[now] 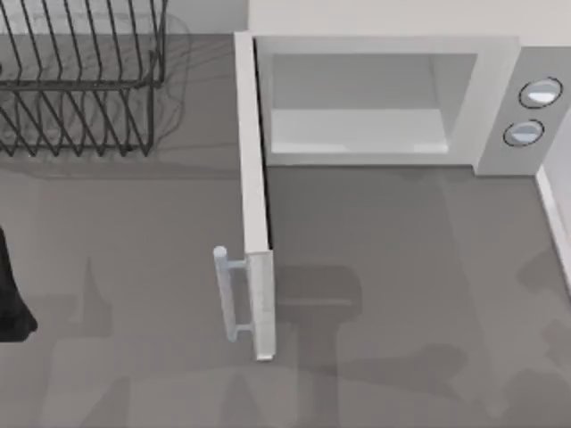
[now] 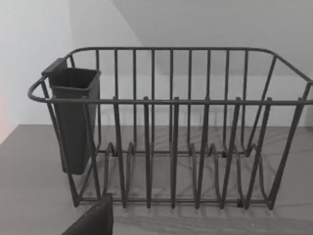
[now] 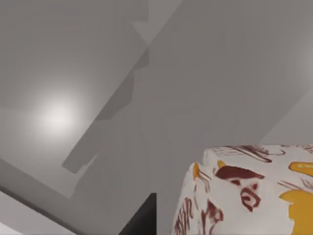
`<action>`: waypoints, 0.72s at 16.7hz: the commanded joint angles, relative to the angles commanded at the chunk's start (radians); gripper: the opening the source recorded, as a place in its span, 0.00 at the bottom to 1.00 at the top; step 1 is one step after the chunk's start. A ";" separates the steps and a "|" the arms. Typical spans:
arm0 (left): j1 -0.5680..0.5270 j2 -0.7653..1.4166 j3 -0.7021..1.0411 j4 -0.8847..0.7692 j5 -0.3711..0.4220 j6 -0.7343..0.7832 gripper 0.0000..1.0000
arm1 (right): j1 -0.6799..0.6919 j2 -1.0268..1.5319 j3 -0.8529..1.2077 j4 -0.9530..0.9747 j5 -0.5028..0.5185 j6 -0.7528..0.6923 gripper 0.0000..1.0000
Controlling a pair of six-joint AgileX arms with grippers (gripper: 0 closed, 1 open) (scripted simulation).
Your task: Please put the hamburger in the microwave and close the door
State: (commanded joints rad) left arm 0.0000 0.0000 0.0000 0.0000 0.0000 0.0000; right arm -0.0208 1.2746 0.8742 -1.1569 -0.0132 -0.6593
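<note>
The microwave (image 1: 384, 98) stands with its pale cavity bare; the door (image 1: 254, 205) is swung fully open. The hamburger (image 3: 249, 191), white wrapping with orange and dark-red print, lies close before the right wrist camera.

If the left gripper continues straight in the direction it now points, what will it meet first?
Probably the wire dish rack, which stands directly ahead in the left wrist view; its near front bars would come first, though depth is unclear.

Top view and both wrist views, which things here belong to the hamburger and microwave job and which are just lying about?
Part of the job:
hamburger, close in the right wrist view
microwave, cavity bare
door, swung wide open

Just lying about:
wire dish rack, at the table's back left
dark cup hung on the rack
</note>
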 joint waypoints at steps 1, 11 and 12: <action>0.000 0.000 0.000 0.000 0.000 0.000 1.00 | 0.009 0.007 0.007 0.010 0.004 0.006 0.00; 0.000 0.000 0.000 0.000 0.000 0.000 1.00 | 0.379 0.430 0.193 0.640 0.200 0.354 0.00; 0.000 0.000 0.000 0.000 0.000 0.000 1.00 | 0.421 0.494 0.209 0.732 0.231 0.405 0.00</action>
State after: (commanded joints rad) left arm 0.0000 0.0000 0.0000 0.0000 0.0000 0.0000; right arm 0.4002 1.7685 1.0832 -0.4251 0.2175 -0.2541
